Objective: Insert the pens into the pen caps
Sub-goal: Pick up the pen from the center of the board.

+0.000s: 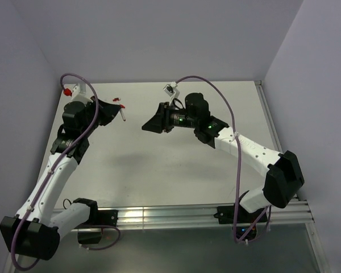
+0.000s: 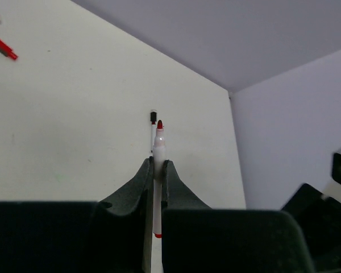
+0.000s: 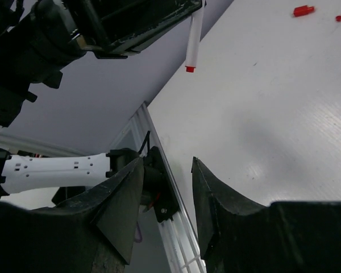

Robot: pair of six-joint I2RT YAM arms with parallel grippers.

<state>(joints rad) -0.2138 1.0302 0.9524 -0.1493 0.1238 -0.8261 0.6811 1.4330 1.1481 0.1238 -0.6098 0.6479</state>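
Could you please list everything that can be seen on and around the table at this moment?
held pen: one, white with a red tip, clamped in the left gripper.
lying pen: one, white with a dark end, flat on the table beyond the held pen.
pen caps: at least two, red, loose on the table's far side, apart from both pens.
purple cables: two, purple, one along each arm.
rail: one, silver, along the table's near edge.
left gripper: one, black, jaws shut on the held pen.
right gripper: one, black, jaws open and empty, pointing toward the left gripper.
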